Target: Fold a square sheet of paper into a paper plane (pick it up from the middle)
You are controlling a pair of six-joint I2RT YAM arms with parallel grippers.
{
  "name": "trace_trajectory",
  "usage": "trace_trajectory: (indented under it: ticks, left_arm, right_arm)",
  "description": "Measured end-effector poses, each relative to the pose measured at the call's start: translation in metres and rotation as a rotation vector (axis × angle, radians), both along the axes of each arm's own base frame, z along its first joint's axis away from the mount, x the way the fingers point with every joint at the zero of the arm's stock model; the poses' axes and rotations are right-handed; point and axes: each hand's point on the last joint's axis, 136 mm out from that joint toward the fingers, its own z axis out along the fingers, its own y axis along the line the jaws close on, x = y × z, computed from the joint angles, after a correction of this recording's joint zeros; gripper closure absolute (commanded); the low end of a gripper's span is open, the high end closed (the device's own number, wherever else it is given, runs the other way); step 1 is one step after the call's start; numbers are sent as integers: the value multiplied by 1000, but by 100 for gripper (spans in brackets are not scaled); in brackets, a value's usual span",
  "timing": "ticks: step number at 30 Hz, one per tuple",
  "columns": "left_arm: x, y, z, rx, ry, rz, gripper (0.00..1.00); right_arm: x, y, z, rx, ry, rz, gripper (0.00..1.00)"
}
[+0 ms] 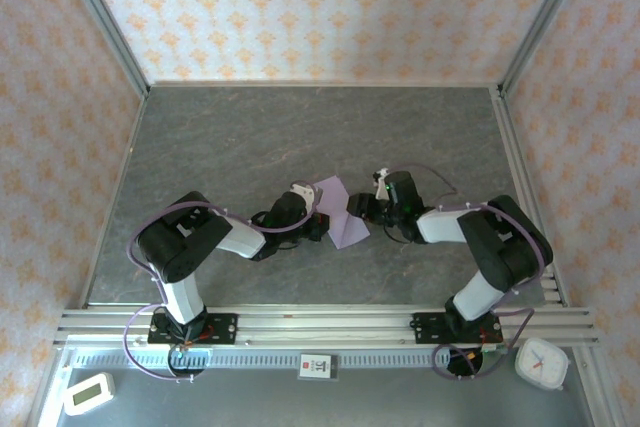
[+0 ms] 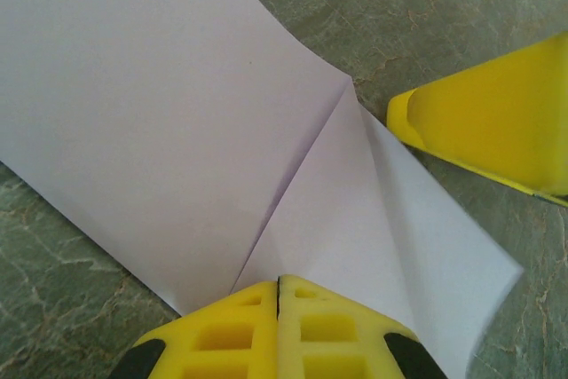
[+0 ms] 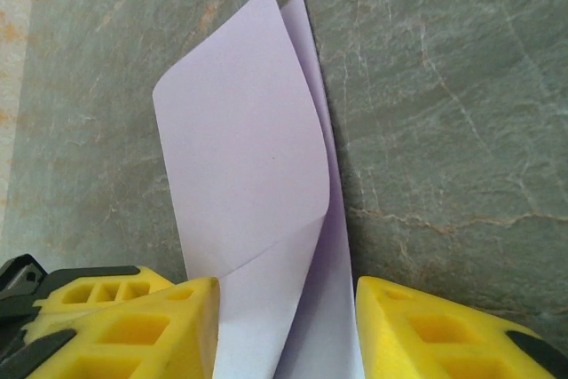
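Two arms: both reach inward and meet near the middle of the grey desk (image 1: pixel 300 127).
Sheet of paper (image 1: pixel 340 215): pale lilac, partly folded, lying between the two pincers at the desk's centre.
Fold: in the left wrist view a crease runs across the sheet (image 2: pixel 177 113) to a peak, with a flap bending off to the right.
Left pincer (image 2: pixel 278 283): clenched, yellow tips pressed together on the sheet's near edge, right where the crease ends, grasping it.
Right pincer (image 3: pixel 286 286): released, jaws standing apart with the sheet (image 3: pixel 240 148) curling up between them.
Contact: the paper's edge lies against the left-hand finger (image 3: pixel 169 317).
Opposite side: one right finger (image 2: pixel 488 113) sits just beside the peak of the fold.
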Motion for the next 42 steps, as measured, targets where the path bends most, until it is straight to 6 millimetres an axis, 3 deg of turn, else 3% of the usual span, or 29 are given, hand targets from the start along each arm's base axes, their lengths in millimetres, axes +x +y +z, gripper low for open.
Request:
trace_trajectory:
  ticks: [8, 18, 42]
  left_arm:
    - [0, 0, 0, 0, 0, 0, 100]
    - [0, 0, 0, 0, 0, 0, 100]
    - [0, 0, 0, 0, 0, 0, 100]
  right_arm:
    - [-5, 7, 2, 48, 8, 37, 67]
    - [-18, 2, 0, 72, 16, 31, 60]
    - [-49, -13, -4, 85, 63, -12, 65]
